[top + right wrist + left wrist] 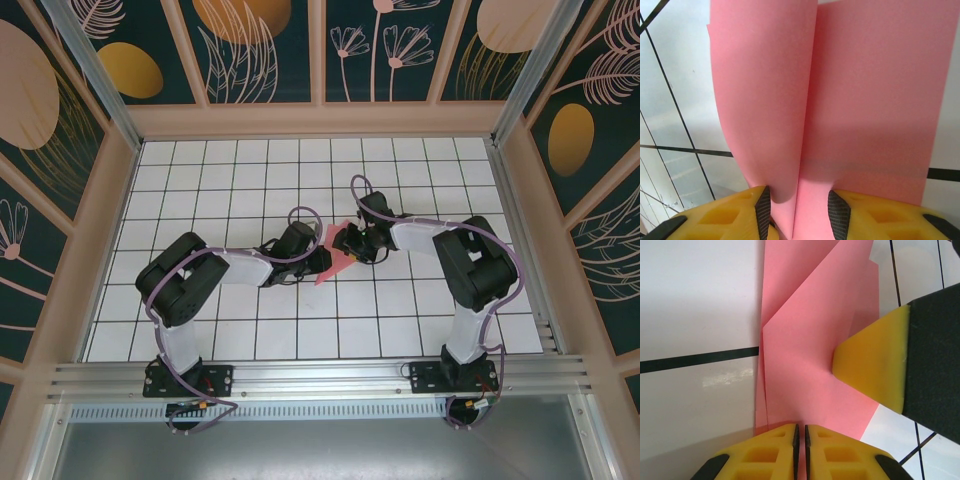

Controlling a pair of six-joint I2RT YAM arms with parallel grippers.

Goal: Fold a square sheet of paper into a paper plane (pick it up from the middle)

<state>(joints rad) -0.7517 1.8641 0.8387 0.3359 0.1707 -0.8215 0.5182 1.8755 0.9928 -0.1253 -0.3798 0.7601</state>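
One sheet of pink paper (336, 262), partly folded, lies mid-way across the tiled table (250, 170) between two grippers. On the left gripper (800, 437) the jaws are pressed together at the sheet's near edge; I cannot tell if paper is nipped. On the right gripper (799, 207) the jaws are narrowly parted around a raised flap, its top cut off.

centre: left gripper (318, 256) and right gripper (347, 240) tip to tip over folded pink paper (333, 264), no passage between.
far tiles (250, 170): free up to back wall (320, 120).
sides: left arm (185, 285) and right arm (475, 265) block the near rows.
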